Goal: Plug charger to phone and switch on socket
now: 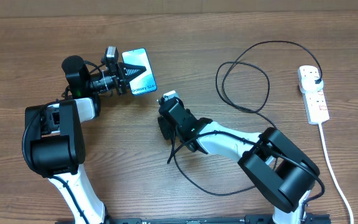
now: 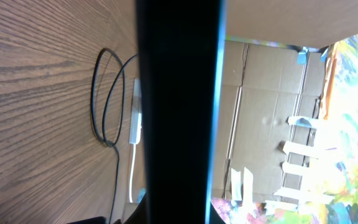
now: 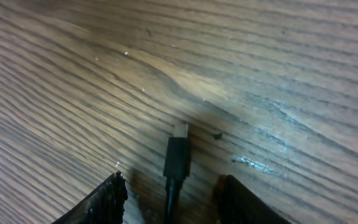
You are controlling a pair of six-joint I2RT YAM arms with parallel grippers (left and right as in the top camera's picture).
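The phone [image 1: 138, 71], its screen lit light blue, is lifted and tilted at the left with my left gripper [image 1: 122, 79] shut on its left side. In the left wrist view the phone [image 2: 179, 112] is a dark band down the middle. The charger's connector tip [image 3: 178, 155] lies on the wood between the fingers of my right gripper [image 3: 173, 202], with a gap on each side. That right gripper [image 1: 165, 121] hangs over mid-table. The charger's cable [image 1: 244, 78] loops to its black plug [image 1: 316, 76], which sits in the white socket [image 1: 312, 93] at the far right.
The socket's thick white cord [image 1: 329, 158] runs down the right side toward the front edge. More black cable [image 1: 191, 180] curls under my right arm. Cardboard boxes [image 2: 260, 93] stand beyond the table in the left wrist view.
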